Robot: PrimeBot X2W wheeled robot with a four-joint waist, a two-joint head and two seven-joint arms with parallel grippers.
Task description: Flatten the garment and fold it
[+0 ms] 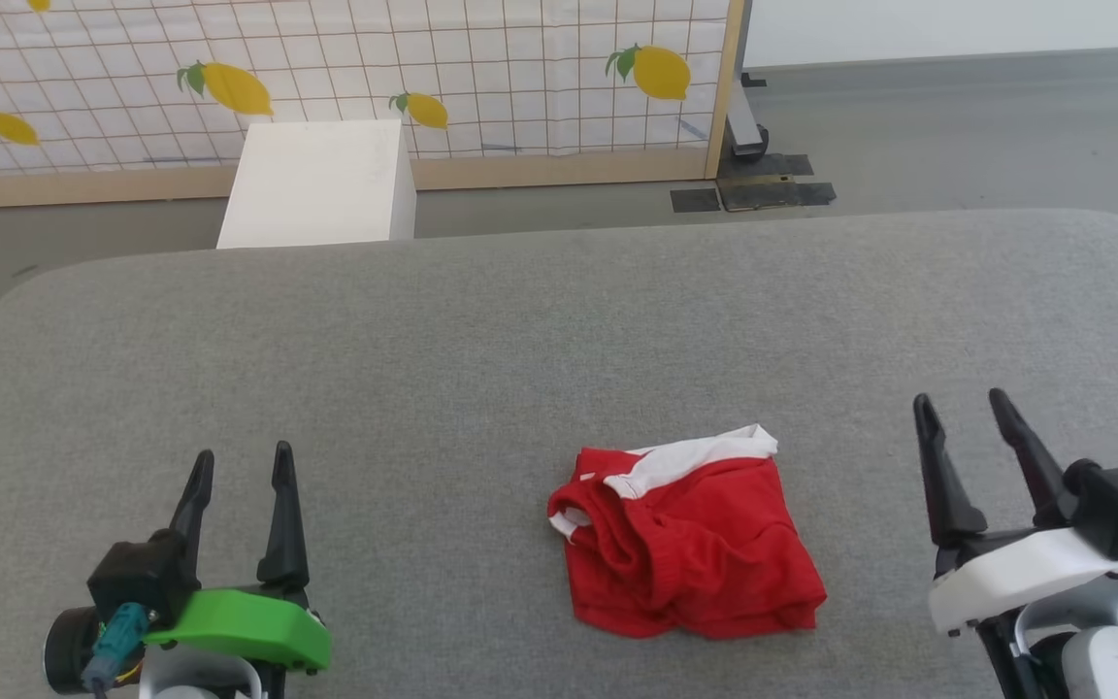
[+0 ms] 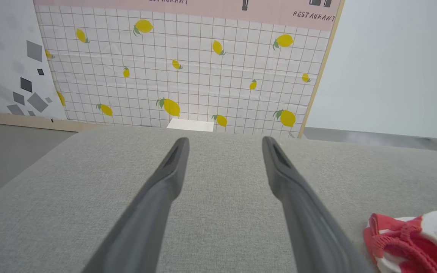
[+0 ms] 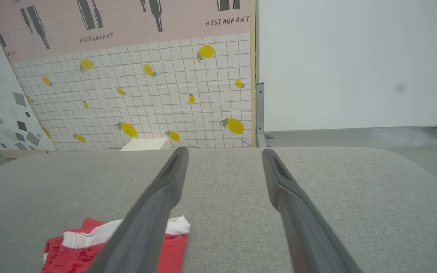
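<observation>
The red shorts [image 1: 690, 544] lie in a compact folded bundle on the grey cushioned surface [image 1: 481, 340], right of centre near the front, with a white band along their far edge. No lettering shows on them. My left gripper [image 1: 241, 468] hovers open at the lower left, well apart from the shorts, and its wrist view catches the shorts [image 2: 419, 239] at the lower right. Off to the lower right, my right gripper [image 1: 962, 408] is open too, a short way right of the bundle. In the right wrist view the shorts [image 3: 74, 250] sit low left, partly behind one finger [image 3: 146, 223].
A white box [image 1: 321, 184] stands on the floor beyond the far edge of the surface. Behind it is a lemon-patterned panel [image 1: 481, 68] with a wooden frame. Dark floor plates [image 1: 753, 194] lie at the panel's right foot. Bare grey surface spreads left of and beyond the shorts.
</observation>
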